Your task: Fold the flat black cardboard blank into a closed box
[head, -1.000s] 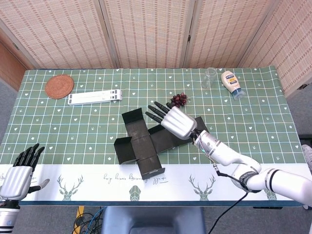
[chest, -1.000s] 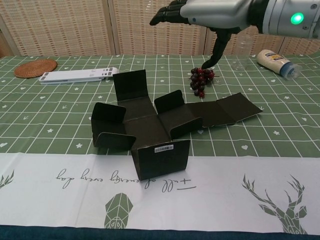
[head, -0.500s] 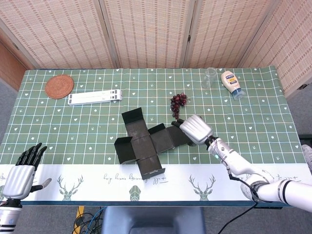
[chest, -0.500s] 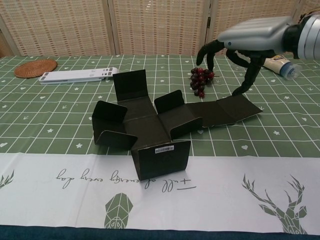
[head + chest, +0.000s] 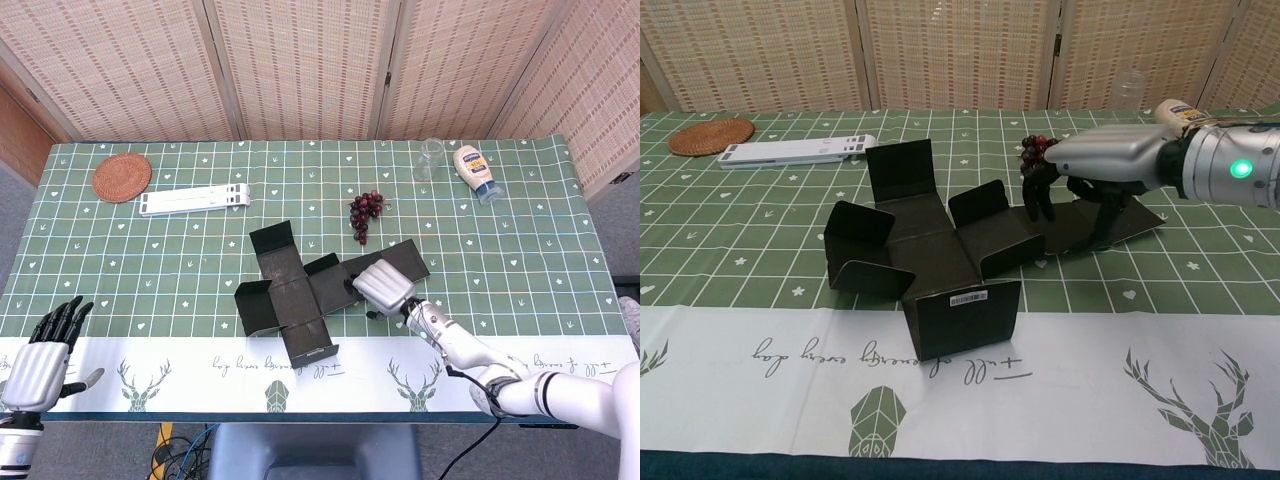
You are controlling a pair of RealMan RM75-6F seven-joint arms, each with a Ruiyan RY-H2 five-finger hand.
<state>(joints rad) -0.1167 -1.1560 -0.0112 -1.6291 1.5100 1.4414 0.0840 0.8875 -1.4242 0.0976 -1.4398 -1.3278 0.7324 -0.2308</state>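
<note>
The right hand (image 5: 1102, 165) is moving down with curling fingers over the flat black cardboard blank (image 5: 940, 250) (gripping nothing); the left hand (image 5: 38, 350) is hanging open.

Right hand (image 5: 1095, 165): silver shell, black fingers.
Right wrist: silver cuff, green lit lamp.
Right forearm: white casing, black cable.
Left hand (image 5: 40, 352): silver back, black fingers.

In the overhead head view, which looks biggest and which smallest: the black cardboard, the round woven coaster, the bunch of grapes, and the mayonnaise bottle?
1. Black cardboard blank, by far the largest.
2. Woven coaster.
3. Mayonnaise bottle and bunch of grapes look close in size; the bottle seems slightly larger, but I would not rank them firmly.
</note>
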